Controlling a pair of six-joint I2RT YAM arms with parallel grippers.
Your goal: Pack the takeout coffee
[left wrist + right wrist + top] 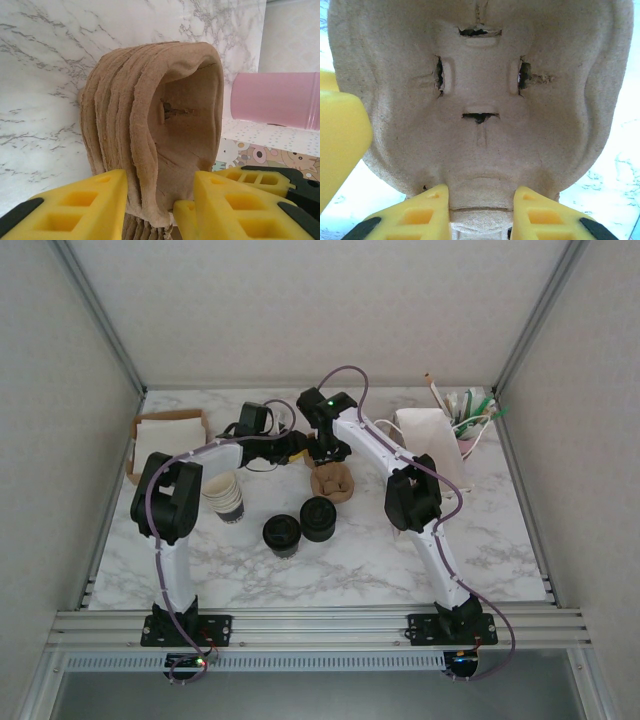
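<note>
We see, on the pale-walled marble table, the right gripper clamping a brown pulp carrier stack, left gripper straddling it, grip unclear.

Nested stack of brown pulp cup carriers on marble table, rim btwn fingers of left gripper. Pink canister off to gripper's right, w/ cartoon-print paper just beside it. Cardboard box of white paper well behind gripper.

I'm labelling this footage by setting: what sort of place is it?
Likely a mock takeout-coffee counter inside a robot test booth: stacked paper cups, black lids, pulp cup carriers.
</note>
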